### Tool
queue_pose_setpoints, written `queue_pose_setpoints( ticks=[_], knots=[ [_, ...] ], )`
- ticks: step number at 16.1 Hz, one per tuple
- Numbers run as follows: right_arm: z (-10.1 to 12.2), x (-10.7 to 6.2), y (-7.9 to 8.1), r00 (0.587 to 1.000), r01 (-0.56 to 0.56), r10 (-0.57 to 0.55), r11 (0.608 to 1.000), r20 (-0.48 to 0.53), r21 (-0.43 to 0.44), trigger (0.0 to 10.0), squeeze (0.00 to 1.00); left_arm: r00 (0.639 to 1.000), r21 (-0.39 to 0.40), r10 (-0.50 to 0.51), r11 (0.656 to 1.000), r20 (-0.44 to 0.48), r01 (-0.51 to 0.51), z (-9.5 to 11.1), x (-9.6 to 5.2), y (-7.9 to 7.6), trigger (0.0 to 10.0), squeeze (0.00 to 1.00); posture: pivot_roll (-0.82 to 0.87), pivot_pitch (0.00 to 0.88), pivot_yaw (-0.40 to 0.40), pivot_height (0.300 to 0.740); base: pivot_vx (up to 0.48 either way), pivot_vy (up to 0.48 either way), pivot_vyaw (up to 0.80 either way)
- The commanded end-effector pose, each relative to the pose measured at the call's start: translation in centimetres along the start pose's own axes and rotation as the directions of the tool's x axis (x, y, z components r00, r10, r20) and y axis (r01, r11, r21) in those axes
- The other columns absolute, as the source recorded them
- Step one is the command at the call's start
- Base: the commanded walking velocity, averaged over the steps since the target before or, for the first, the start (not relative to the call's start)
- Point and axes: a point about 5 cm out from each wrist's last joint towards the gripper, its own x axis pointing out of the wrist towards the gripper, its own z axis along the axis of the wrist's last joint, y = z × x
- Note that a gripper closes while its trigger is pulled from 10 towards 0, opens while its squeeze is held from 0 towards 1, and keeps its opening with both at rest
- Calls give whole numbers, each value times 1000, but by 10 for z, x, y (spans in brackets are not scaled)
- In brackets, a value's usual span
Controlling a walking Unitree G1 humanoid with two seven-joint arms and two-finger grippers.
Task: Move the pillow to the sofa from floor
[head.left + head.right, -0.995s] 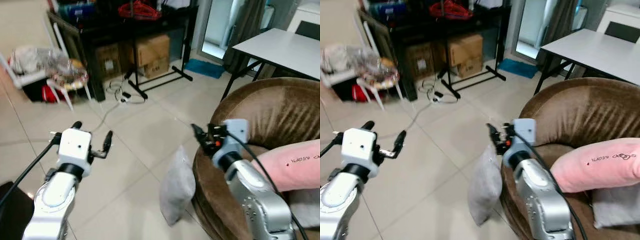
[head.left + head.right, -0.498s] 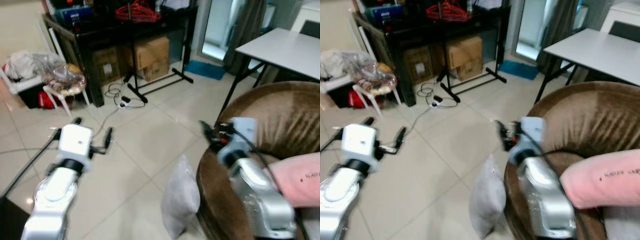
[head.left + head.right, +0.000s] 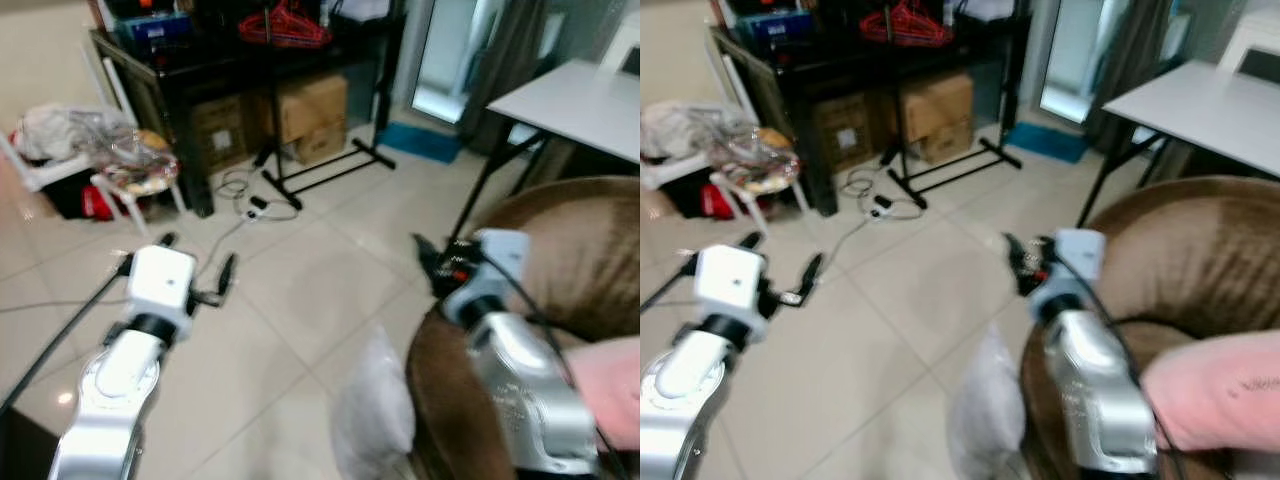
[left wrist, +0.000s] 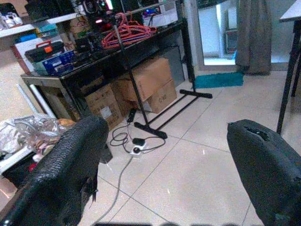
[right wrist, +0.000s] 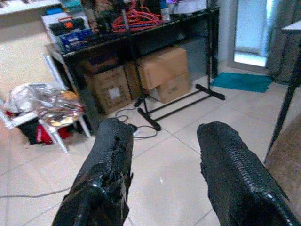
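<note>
Pillow (image 3: 375,420) stands on edge on the tiled floor (image 3: 300,290), leaning against the brown sofa (image 3: 590,260), below and between both raised arms in the head views; the right gripper (image 3: 425,252) hovers above it, the left gripper (image 3: 198,270) well off to its side. Along the left wrist, the fingers (image 4: 70,165) stand wide apart with nothing between them. Along the right wrist, the fingers (image 5: 110,165) are likewise parted and hold nothing, probably readied for reaching down.

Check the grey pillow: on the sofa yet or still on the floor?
On the floor. The grey fabric pillow stands on the beige tiles, leaning against the brown sofa's side; both tools are open and hold nothing.
</note>
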Motion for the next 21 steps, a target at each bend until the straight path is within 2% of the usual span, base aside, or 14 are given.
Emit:
queue_pose_setpoints(
  ticks=[1,4,11,13,21],
  knots=[
    [0,2,11,999,-51,51,998,3,21,10000,0,1000,16,21,1000,-7,-21,-1,-2,7,10000,0,-66,0,13,740,292,0,0],
    [0,3,12,998,-59,59,998,-1,30,10000,0,1000,16,31,999,6,-31,-1,-2,7,10000,0,-67,0,14,740,191,0,0],
    [-1,2,10,998,-64,63,997,10,51,10000,0,999,33,41,999,18,-42,0,-1,5,10000,0,-66,0,10,665,0,0,0],
    [-1,2,10,998,-65,65,997,9,52,10000,0,999,34,42,999,18,-43,0,-1,5,10000,0,-65,0,9,655,0,0,0],
    [-9,1,7,999,-45,46,999,-28,27,10000,0,998,19,60,998,26,-60,-4,-3,4,10000,0,-64,0,3,570,0,0,0]
  ],
)
